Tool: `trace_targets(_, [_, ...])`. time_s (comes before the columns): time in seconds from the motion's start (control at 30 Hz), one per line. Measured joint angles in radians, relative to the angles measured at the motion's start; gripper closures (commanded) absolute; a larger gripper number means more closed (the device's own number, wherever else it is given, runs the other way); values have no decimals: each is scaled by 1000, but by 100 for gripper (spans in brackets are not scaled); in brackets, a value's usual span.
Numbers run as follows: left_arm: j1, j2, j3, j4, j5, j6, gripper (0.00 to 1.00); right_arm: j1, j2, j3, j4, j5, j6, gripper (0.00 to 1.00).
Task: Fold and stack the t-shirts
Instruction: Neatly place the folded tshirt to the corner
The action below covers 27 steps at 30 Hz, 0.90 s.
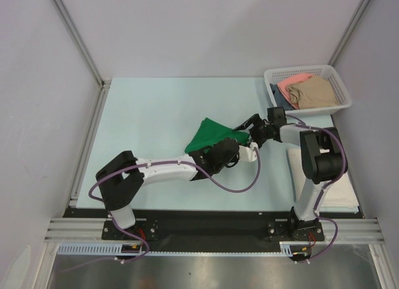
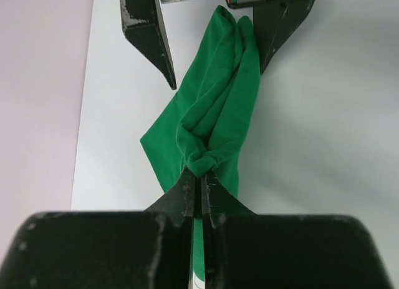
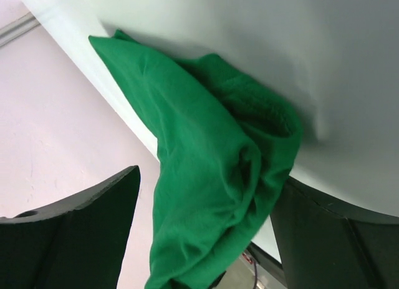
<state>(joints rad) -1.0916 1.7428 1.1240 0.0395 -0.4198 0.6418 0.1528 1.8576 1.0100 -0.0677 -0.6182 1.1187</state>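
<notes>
Over the desk [image 1: 156, 114] the left tool [image 2: 198, 184] pinches 1 end of the bunched green t-shirt [image 2: 215, 114]; the right tool [image 3: 209, 230], jaws wide around the other, must close next to spread it

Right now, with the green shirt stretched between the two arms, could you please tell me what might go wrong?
1. The left tool is shut on a bunched wad of the green t-shirt, not a clean edge, so the cloth may hang twisted rather than spread flat.
2. The right tool stands open around several gathered folds. Closing there could catch too many layers, or only some, and the fold may come out uneven.
</notes>
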Motion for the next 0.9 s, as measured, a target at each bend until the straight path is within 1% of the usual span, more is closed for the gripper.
trace_targets(0.13, [0,-18,-16,1,5,-7,100,30,14,0,13,50,37,14])
trace_targets(0.23, [0,-27,-23,-1,6,-7,100,45,16,-3,16,82,55,17])
trace_targets(0.27, [0,-29,-25,0,7,-7,100,48,16,-7,22,92,60,22])
trace_targets(0.33, [0,-38,-32,-1,10,-7,100,50,16,-18,30,108,74,27])
trace_targets(0.37, [0,-42,-35,-2,12,-7,100,50,16,-24,36,113,81,32])
trace_targets(0.43, [0,-55,-44,-2,17,-7,100,54,15,-34,47,125,88,35])
trace_targets(0.47, [0,-62,-48,-2,22,-7,100,54,14,-37,51,126,93,45])
trace_targets(0.53, [0,-73,-53,-5,29,-9,100,55,11,-55,76,151,92,58])
trace_targets(0.57, [0,-77,-56,-4,32,-12,100,55,11,-66,86,160,96,72])
trace_targets(0.6, [0,-82,-60,-5,35,-16,99,55,9,-74,90,173,94,81])
trace_targets(0.67, [-1,-94,-71,-6,42,-28,94,56,6,-82,89,189,83,100])
trace_targets(0.7, [-3,-101,-79,-7,45,-39,88,58,3,-82,87,197,72,100])
trace_targets(0.73, [-6,-107,-85,-11,50,-47,67,61,-4,-82,85,211,60,100])
trace_targets(0.77, [-9,-116,-90,-23,57,-57,56,64,-17,-82,78,226,45,100])
trace_targets(0.8, [-14,-127,-95,-43,62,-76,49,66,-32,-82,68,249,27,100])
trace_targets(0.83, [-20,-143,-98,-65,66,-106,43,67,-56,-82,47,280,0,100])
trace_targets(0.9, [-28,-187,-108,-93,89,-181,38,67,-115,-78,-14,346,-45,100])
